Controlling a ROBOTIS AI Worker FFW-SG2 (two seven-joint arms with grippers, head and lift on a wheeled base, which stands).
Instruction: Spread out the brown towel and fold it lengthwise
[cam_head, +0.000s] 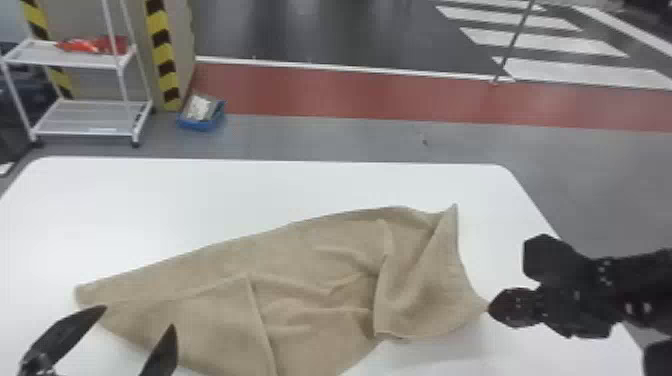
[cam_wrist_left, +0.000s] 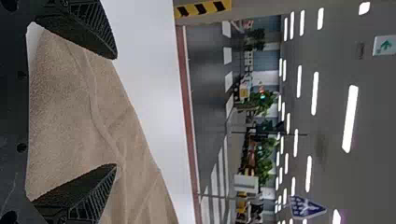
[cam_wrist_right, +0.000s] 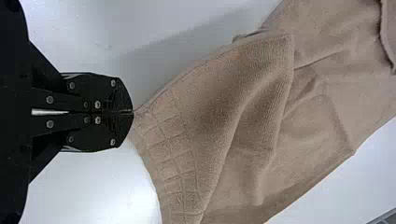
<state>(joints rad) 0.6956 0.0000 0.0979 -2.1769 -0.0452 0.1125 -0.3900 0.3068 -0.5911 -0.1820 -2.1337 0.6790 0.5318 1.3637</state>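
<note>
The brown towel (cam_head: 300, 290) lies rumpled and slanting across the white table, with several creases and a folded-over flap at its right end. At the lower left, my left gripper (cam_head: 132, 335) is open over the towel's left end; in the left wrist view the left gripper (cam_wrist_left: 114, 112) has its two fingers wide apart, with the towel (cam_wrist_left: 79, 107) beyond them. On the right, my right gripper (cam_head: 492, 307) is shut on the towel's right corner. The right wrist view has the right gripper (cam_wrist_right: 132, 112) pinching that corner of the towel (cam_wrist_right: 210, 107), which stretches away from the fingertips.
The white table (cam_head: 200, 195) extends behind the towel to its far edge. Beyond it on the floor are a white shelf cart (cam_head: 85, 117) at the left, a blue bin (cam_head: 200, 117) and a striped post (cam_head: 162, 50).
</note>
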